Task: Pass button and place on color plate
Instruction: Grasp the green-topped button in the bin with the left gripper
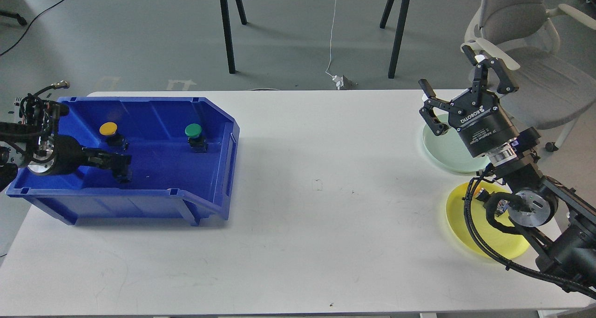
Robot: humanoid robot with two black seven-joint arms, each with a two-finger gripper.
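Note:
A blue bin [153,193] stands at the table's left. In it are a yellow-capped button [108,129] at the back left and a green-capped button [193,131] at the back right. My left gripper [118,162] reaches into the bin's front left, over the spot of a second green button; only that button's black base [124,175] shows, its cap is hidden. Whether the fingers hold it cannot be told. My right gripper [444,67] is open and empty, raised above the pale green plate [442,148]. A yellow plate [482,236] lies in front of that, partly behind my right arm.
A small yellow-topped thing [480,193] shows on the yellow plate, mostly hidden by my right arm's cables. A grey chair [521,38] stands behind the table's right end. Black stand legs [228,34] stand on the floor beyond the table.

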